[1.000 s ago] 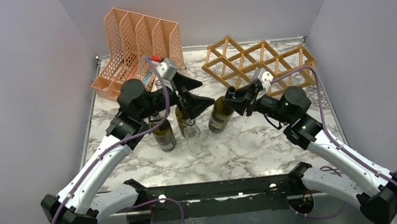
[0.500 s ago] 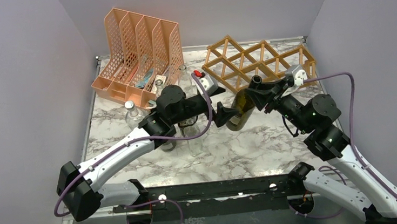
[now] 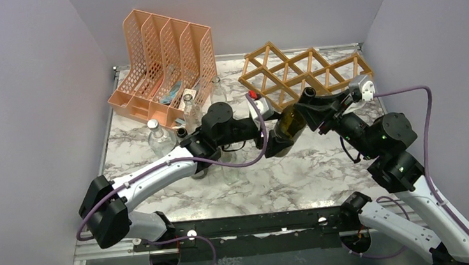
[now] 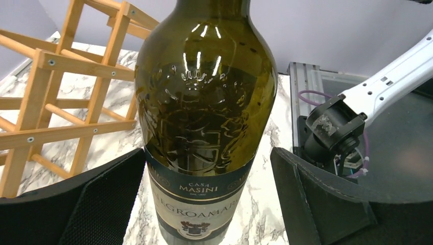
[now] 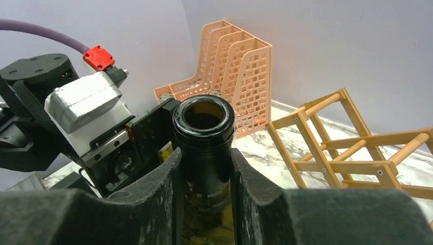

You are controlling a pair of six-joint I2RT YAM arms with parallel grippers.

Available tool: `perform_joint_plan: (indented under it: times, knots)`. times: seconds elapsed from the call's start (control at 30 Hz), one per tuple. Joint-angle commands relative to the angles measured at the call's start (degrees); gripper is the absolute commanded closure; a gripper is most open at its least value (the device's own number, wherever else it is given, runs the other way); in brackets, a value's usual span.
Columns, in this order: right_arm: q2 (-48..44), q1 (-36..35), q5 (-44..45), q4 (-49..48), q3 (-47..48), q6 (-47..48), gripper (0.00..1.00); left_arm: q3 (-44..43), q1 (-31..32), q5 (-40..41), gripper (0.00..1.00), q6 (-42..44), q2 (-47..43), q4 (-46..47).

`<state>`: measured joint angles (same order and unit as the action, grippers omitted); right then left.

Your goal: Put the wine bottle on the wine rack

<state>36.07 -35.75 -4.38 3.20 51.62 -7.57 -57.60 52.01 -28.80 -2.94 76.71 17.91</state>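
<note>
The dark green wine bottle [image 3: 288,121] leans over the marble table, neck up toward the right. My right gripper [image 3: 311,99] is shut on its neck just below the open mouth [image 5: 204,115], a pad on each side [image 5: 204,166]. My left gripper [image 3: 278,143] stands open around the bottle's lower body [image 4: 204,102]. Its fingers [image 4: 102,204] straddle the label; the left one is close to the glass and the right one stands apart [image 4: 208,153]. The tan wooden wine rack [image 3: 307,71] lies just behind the bottle [image 4: 46,92] [image 5: 347,148]. The bottle's base is clear of the table.
A peach mesh file organizer [image 3: 162,62] stands at the back left [image 5: 235,66]. Clear glass bottles [image 3: 157,136] stand in front of it, beside my left arm. Purple walls close in both sides and the back.
My right gripper has carried the bottle right and back toward the rack, tilting it. My left arm has stretched after it and now straddles the bottle's lower body.
</note>
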Motion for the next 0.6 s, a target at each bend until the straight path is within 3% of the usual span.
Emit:
perform_joint_plan:
  times: [0.0, 0.47, 0.57]
  knots:
    - [-1.4, -0.4, -2.2, -6.6, 3.2, -1.9, 0.99, 0.0, 1.6, -3.2, 0.01, -0.1, 1.8, 4.8]
    - [-3.2, -0.4, -7.5, -7.9, 4.0, -3.7, 0.99, 2.3, 1.8, -2.1, 0.02, 2.0, 4.2, 12.4]
    - [-4.1, -0.3, -7.4, -7.6, 4.2, -4.5, 0.99, 4.0, 1.9, 0.4, 0.16, 3.1, 3.0, 16.3]
